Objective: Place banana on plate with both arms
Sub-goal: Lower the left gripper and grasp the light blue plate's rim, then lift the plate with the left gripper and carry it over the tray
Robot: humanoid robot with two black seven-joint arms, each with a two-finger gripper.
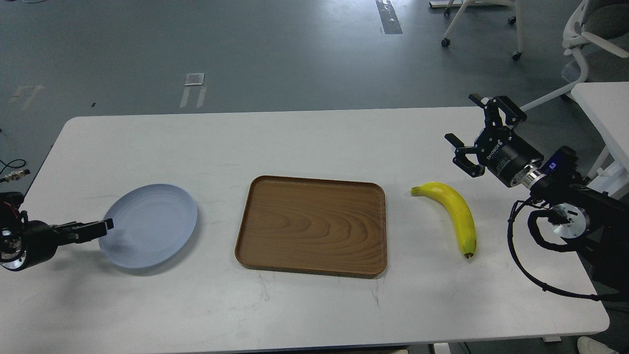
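The yellow banana lies on the white table, right of the wooden tray, with its dark tip toward me. The pale blue-grey plate lies empty on the table's left side. My left gripper sits low at the plate's left rim. Its fingers are seen side-on and dark, so I cannot tell whether they are open or touching the plate. My right gripper is open and empty, raised behind and to the right of the banana and apart from it.
A brown wooden tray lies empty in the table's middle, between plate and banana. Loose black cables hang from my right arm near the table's right edge. Office chairs and a second white table stand at the back right.
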